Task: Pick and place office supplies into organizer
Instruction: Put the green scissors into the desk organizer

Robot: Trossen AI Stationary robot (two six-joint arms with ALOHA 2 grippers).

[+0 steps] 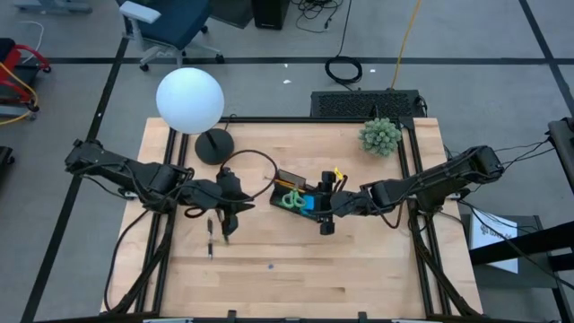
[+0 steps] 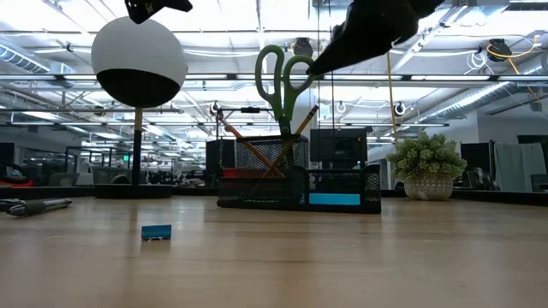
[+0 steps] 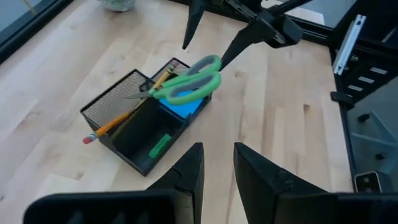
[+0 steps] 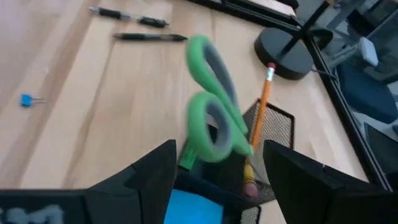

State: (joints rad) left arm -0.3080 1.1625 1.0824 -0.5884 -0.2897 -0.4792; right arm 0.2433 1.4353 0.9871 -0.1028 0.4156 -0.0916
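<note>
Scissors just dropped into the organizer, now getting clear cleanly

Scissors [image 3: 186,84] are standing handles-up in the taller back section of the organizer [image 1: 303,195], near the middle of the bench [image 1: 296,269], with 2 pencils [image 3: 124,112] leaning in the mesh cup beside them and the blue pad [image 3: 183,107] in a front slot. My right end effector [image 4: 217,162] sits right over the green handles with its fingers spread wide and nothing touching them, so I read this as the release part of the step.

To do it well, I'd lift the right arm straight up before swinging away. The handles stick up between the fingers in the right wrist view, and any sideways drift could hook a loop and tip the scissors, or drag the light mesh tray along with them. My guess is the scissors are only leaning in there, so a nudge could flop them onto the pencils.

Left end effector [image 3: 214,177] hovers above the bench on the lamp side, fingers partly apart with nothing between them. 2 pens [image 4: 134,28] are lying on the bench just below it and haven't been picked up yet, plus a small blue clip-looking thing [image 4: 26,99] farther out toward the front edge. I'd keep the left arm parked until the right one is clear, since both are working close to the tray.
</note>
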